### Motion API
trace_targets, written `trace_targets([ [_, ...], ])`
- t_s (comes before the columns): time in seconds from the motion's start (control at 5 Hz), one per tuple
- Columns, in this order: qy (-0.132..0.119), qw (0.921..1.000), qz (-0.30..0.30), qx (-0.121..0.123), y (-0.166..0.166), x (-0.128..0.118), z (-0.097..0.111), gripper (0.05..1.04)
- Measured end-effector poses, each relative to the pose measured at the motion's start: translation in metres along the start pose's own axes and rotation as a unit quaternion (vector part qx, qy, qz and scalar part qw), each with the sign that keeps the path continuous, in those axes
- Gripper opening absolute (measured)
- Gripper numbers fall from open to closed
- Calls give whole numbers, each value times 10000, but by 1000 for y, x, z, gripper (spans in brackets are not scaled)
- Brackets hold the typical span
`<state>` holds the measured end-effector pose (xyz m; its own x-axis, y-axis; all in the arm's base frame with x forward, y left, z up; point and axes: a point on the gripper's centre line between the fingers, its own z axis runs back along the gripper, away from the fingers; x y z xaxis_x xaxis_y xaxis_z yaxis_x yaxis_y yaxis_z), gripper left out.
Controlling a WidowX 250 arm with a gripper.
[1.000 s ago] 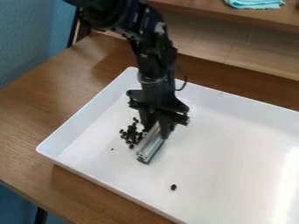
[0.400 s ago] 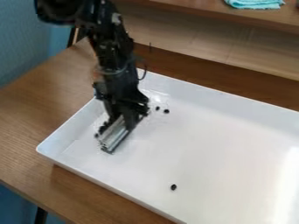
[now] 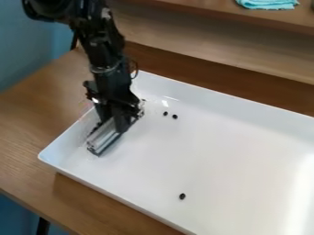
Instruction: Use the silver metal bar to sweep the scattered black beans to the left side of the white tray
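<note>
We see the jaws [image 3: 113, 124] clenched on a silvery bar [image 3: 103, 137] beside the white tray's [image 3: 215, 156] left edge, with dark beads [image 3: 175, 116] nearby, and judge it stiff, light and rather slippery, best gripped across its narrow width at mid-length.

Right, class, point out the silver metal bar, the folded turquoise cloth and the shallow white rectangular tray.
Silver metal bar [image 3: 103, 136]: camera view, middle of its exposed length.
Folded turquoise cloth [image 3: 268, 4]: camera view, its middle.
Shallow white rectangular tray [image 3: 239, 156]: camera view, bare floor.
</note>
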<state>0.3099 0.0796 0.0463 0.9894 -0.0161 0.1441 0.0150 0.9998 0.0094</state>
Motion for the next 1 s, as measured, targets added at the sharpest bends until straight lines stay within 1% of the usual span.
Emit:
trace_targets([
  [0.2, 25, 10000, -3, 6, 1, -1, 0, 370],
  [0.4, -77, 10000, -17, -30, -7, 3, 6, 370],
  [0.6, -409, 9988, -261, -31, -32, 20, 27, 370],
  [0.8, -570, 9977, -362, -53, -56, 33, 42, 370],
  [1.0, -765, 9951, -572, -269, -91, 52, 47, 370],
])
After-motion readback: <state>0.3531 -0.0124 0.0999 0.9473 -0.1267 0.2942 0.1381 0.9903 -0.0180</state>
